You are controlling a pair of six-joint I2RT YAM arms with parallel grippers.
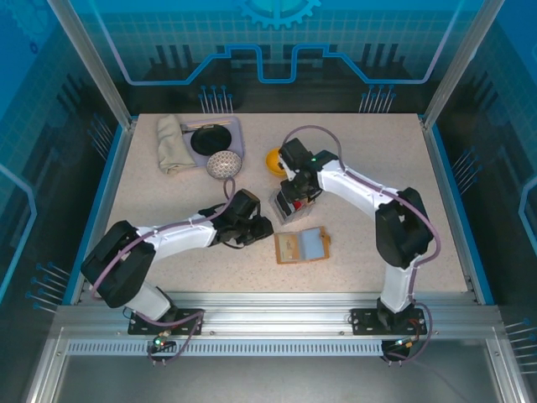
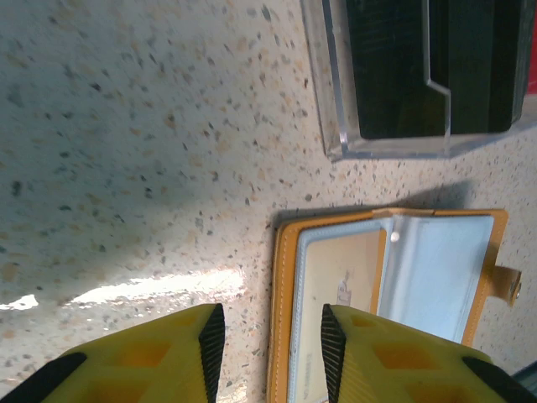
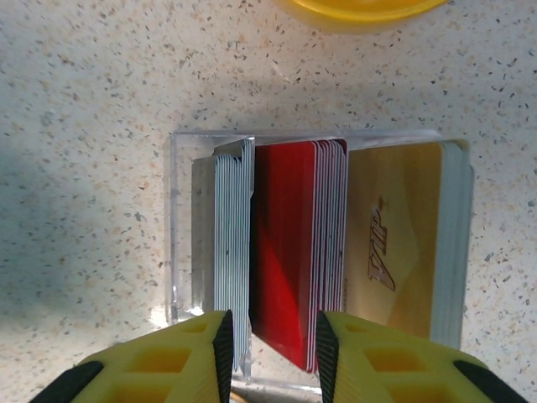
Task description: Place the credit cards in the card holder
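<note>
Right fingers [image 3: 369, 357] parted over credit cards [image 3: 285, 252]

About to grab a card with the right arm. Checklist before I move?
1. Card holder lying open on the table: ok.
2. Right gripper open, above the red cards: ok.
3. Cards standing on edge in the clear box: ok.
4. Left gripper open, by the holder's edge: ok.
5. Only one card between the right fingers: cannot tell.
</note>
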